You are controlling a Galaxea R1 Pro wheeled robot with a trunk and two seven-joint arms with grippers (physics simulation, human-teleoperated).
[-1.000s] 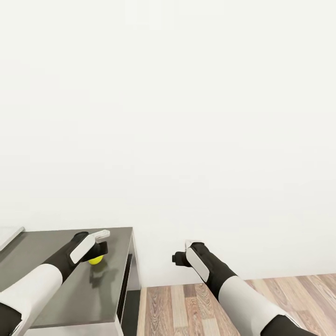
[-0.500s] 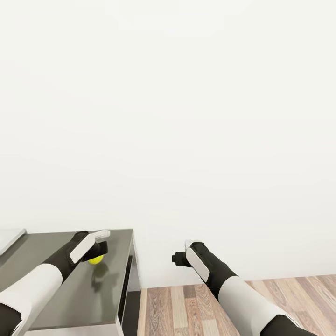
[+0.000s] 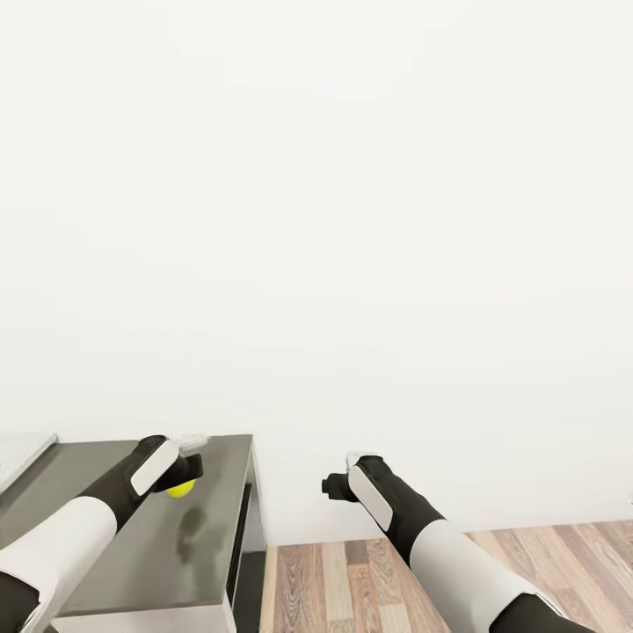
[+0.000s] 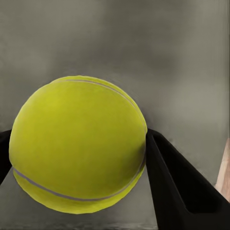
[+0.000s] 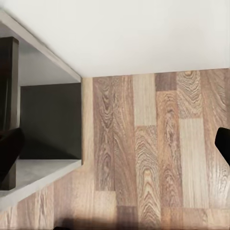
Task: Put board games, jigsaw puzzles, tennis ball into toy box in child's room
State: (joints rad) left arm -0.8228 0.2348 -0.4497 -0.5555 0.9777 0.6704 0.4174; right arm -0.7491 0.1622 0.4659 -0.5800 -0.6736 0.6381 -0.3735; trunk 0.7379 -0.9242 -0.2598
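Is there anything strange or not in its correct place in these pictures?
Nothing stands out. The left gripper holds the tennis ball between its fingers, above the table. The right gripper is open over the wooden floor, beside the table's end.

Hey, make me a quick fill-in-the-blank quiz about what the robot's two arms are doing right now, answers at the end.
1. The left gripper is shut on the ____.
2. The ball is held above the grey ____.
3. Under the right gripper lies a ____ plank floor.
4. The right gripper's fingers stand wide apart and hold ____.

Answers: tennis ball; table; wooden; nothing.
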